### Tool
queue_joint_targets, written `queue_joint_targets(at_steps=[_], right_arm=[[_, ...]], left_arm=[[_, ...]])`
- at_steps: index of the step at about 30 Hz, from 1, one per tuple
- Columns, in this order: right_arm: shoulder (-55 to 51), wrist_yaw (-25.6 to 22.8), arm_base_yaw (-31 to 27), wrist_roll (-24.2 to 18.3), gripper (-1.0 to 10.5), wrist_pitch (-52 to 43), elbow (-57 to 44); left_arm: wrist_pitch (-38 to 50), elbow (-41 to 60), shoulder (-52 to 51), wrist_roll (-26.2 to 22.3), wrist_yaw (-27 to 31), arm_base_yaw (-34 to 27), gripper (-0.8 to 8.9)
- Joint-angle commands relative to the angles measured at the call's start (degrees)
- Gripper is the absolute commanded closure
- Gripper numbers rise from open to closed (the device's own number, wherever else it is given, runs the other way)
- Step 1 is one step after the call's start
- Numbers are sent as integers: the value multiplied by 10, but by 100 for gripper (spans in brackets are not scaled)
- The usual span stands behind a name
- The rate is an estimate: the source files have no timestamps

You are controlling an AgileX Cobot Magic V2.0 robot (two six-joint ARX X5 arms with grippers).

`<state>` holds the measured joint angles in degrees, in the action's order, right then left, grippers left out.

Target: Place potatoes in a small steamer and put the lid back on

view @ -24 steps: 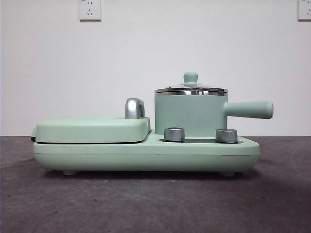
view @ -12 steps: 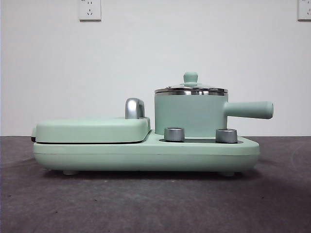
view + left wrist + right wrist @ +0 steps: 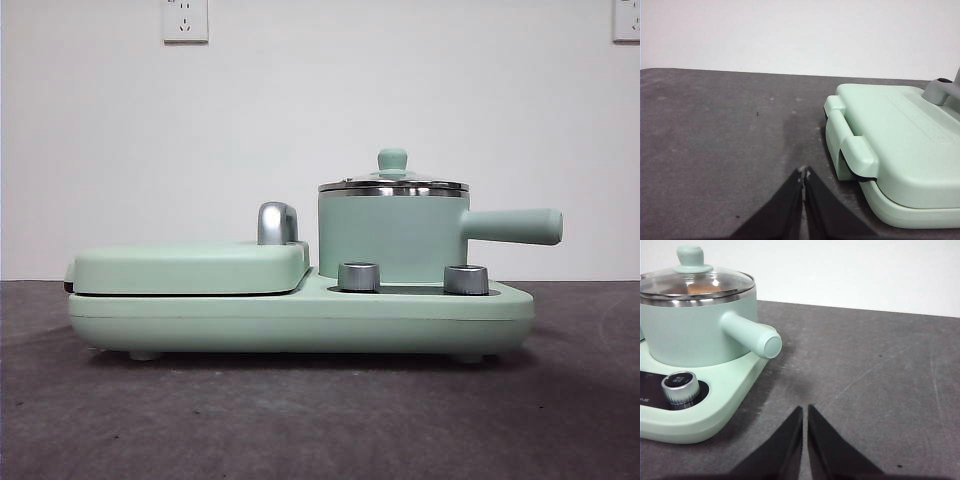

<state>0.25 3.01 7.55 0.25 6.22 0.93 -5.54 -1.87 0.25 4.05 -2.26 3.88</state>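
Nothing has moved in the last second | glass lid (image 3: 393, 184) seated on steamer (image 3: 392, 238), orange-brown visible inside | left gripper (image 3: 804, 172), right gripper (image 3: 804, 410) pinched closed, empty, held still above the table | task looks finished.

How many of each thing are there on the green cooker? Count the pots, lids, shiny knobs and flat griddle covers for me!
Pot: 1
Glass lid: 1
Steel dials: 2
Flat griddle cover: 1
Chrome griddle handle: 1
Total: 6
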Motion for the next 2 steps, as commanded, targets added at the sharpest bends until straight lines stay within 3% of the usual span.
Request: queue_joint_targets(at_steps=[1, 2], right_arm=[[0, 0, 2, 5, 934, -6, -2], [0, 0, 2, 5, 934, -6, -2]], left_arm=[[8, 11, -1, 1, -1, 1, 808], [8, 11, -1, 1, -1, 1, 808]])
